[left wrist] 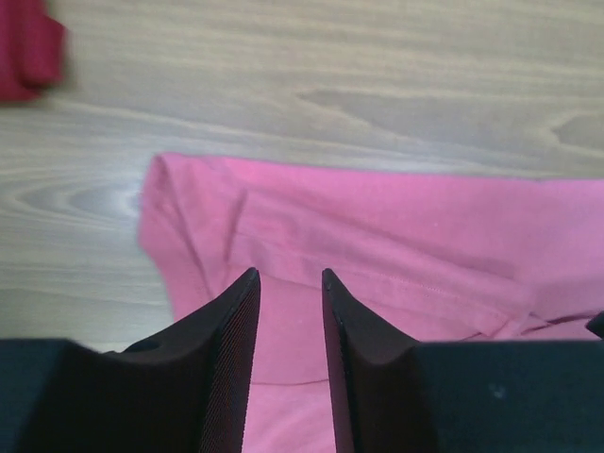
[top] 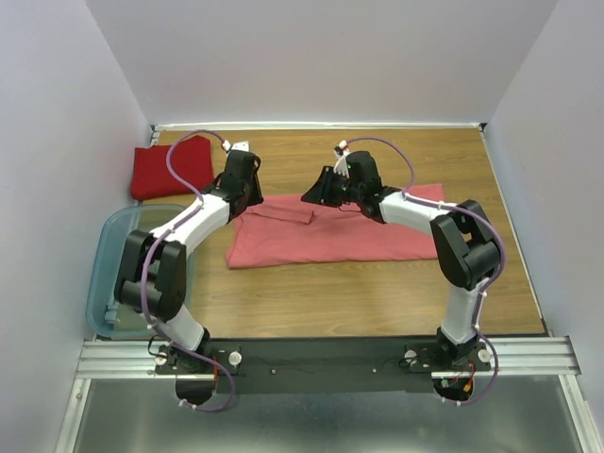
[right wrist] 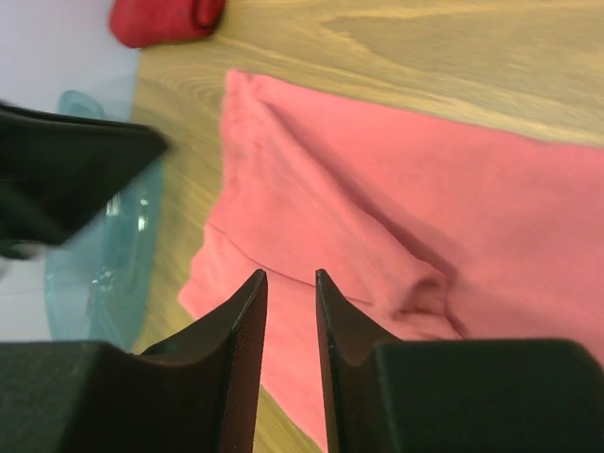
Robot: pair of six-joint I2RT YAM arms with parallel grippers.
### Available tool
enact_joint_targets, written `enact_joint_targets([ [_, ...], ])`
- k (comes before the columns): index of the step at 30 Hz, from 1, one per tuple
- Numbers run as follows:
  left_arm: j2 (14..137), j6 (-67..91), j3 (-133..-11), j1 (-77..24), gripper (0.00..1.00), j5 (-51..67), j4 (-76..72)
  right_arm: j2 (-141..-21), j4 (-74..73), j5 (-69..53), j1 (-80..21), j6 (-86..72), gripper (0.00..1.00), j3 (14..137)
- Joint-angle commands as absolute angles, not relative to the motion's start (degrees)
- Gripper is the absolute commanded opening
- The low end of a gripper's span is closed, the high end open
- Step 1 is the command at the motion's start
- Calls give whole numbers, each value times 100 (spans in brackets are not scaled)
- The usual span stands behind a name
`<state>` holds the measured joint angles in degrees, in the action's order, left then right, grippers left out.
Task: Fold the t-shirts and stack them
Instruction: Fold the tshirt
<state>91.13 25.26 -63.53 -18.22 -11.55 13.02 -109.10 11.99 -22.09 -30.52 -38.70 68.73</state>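
Left claw (left wrist: 288, 279) and right claw (right wrist: 291, 277) hang narrowly parted, gripping nothing, over the salmon-pink shirt (top: 330, 238) lying across the middle of the tabletop (top: 377, 302); the deep red shirt (top: 170, 170) lies folded at the far left corner.

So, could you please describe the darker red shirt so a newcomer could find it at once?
Start at the wooden table and look to its far left corner, just beyond the clear blue bin. The dark red shirt lies there in a compact folded bundle. Unlike the pink shirt, spread flat mid-table, it is deeper in colour and smaller.
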Motion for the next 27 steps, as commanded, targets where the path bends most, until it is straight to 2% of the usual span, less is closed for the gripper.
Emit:
enact_joint_targets([
  [1,9544,2838,-6205,-1846,39,-686,818,-11275,1467,-2917,-3032,-3919,33,7136],
  [5,10211,2935,-6415,-1846,37,-738,730,-11794,1994,-3181,-3006,-4236,31,7154],
  [11,10819,3041,-6670,-1784,37,-958,685,-12339,2197,-2857,-2760,-4429,31,6900],
  [16,10916,2928,-6899,-1749,40,-967,791,-12253,2268,-2680,-2400,-4281,31,6618],
  [19,10566,2865,-7066,-1740,43,-862,993,-11822,2014,-2725,-2391,-3763,35,6635],
  [23,9679,2804,-7014,-1740,49,-1036,1037,-11278,1233,-2979,-2461,-2955,47,6759],
  [27,8127,2681,-6426,-1740,58,-1476,731,-10838,730,-2936,-2733,-2199,55,6759],
])
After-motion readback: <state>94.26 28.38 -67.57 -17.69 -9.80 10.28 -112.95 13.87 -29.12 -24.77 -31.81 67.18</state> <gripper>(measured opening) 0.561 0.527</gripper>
